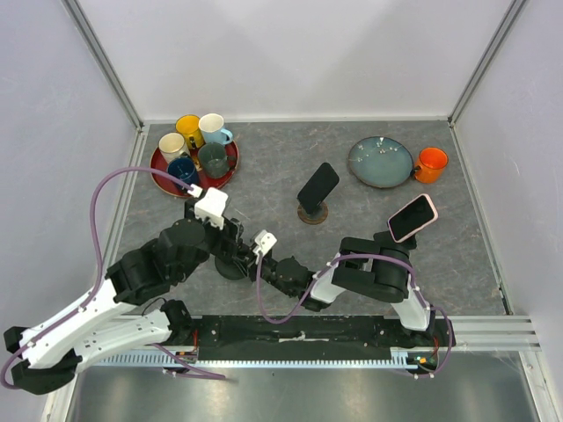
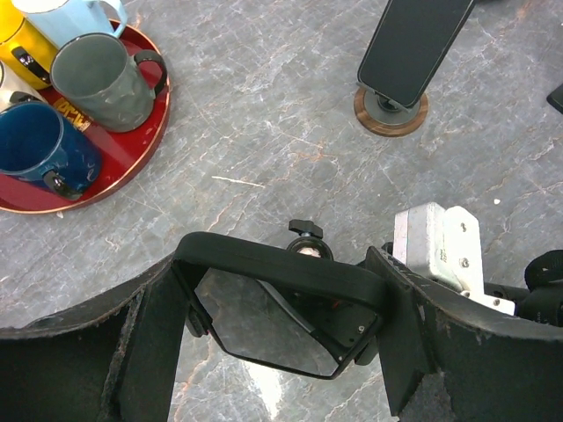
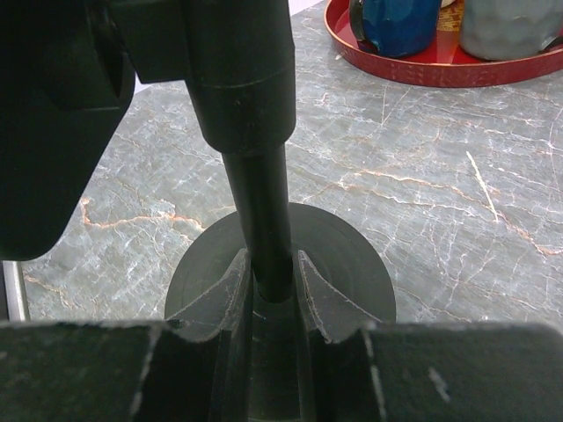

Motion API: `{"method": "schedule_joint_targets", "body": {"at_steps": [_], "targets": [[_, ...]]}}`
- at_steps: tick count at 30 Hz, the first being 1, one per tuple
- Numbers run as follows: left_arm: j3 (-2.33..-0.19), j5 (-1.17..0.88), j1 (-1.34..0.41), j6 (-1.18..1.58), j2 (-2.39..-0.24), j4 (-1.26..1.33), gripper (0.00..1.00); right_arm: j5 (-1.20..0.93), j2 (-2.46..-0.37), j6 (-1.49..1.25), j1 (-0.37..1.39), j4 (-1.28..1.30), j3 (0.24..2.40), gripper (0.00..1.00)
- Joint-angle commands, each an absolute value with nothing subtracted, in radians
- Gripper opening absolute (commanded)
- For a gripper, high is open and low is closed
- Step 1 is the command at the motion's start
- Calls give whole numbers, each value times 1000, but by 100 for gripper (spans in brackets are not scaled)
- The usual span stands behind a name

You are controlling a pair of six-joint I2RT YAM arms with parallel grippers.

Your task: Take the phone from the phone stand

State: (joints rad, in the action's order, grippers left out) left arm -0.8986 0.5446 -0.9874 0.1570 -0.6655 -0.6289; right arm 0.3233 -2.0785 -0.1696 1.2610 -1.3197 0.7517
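Observation:
A black phone [image 2: 264, 321] sits in a black phone stand, whose side clamps still hug its long edges. My left gripper [image 2: 277, 264] is shut on the phone, one finger against each long side. The stand's ball head and knob [image 2: 306, 230] show just behind the phone. My right gripper [image 3: 273, 264] is shut on the stand's thin black post [image 3: 259, 193], low down, just above its round grey base [image 3: 352, 264]. In the top view both grippers meet over that base [image 1: 233, 269], the left gripper [image 1: 230, 236] above it and the right gripper [image 1: 252, 259] beside it. The phone is mostly hidden there.
A red tray [image 1: 158, 176] with several mugs stands at the back left. A second black phone [image 1: 318, 188] leans on a wooden-based stand mid-table. A pink-cased phone [image 1: 412, 217] stands at the right. A blue-grey plate [image 1: 380, 162] and an orange mug [image 1: 431, 164] are behind it.

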Motion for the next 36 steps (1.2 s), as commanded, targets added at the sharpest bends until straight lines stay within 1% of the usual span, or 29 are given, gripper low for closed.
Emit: {"method": "schedule_joint_targets", "body": {"at_steps": [1,10,16,19,23,26,29,32,33,34,35,36], "targets": [[-1129,577,-991,179,-612,-193,2,387,-2187,-186,1252,-884,693,0],[-1155,591,-989,176,-675,-239,2,387,-2189,-190,1250,-873,703,0],[-1131,594,-989,163,-663,-236,2,391,-2166,-199,1241,-890,689,0],[-1080,571,-989,156,-663,-198,2,397,-2131,-201,1241,-910,669,0],[-919,568,-989,166,-624,-92,2,442,-2057,-204,1241,-957,612,0],[-809,566,-989,193,-574,-5,2,475,-1981,-183,1241,-912,610,1],[-714,561,-988,207,-535,60,2,502,-1931,-167,1241,-841,632,5],[-663,535,-989,210,-526,103,2,492,-1916,-166,1241,-842,629,13],[-657,522,-988,203,-526,106,2,491,-1905,-167,1241,-844,626,20],[-650,517,-988,201,-526,106,2,483,-1896,-169,1241,-847,621,24],[-649,517,-988,196,-525,107,2,479,-1885,-170,1239,-851,609,33],[-644,512,-988,187,-522,106,2,473,-1859,-172,1236,-854,603,36]]}}
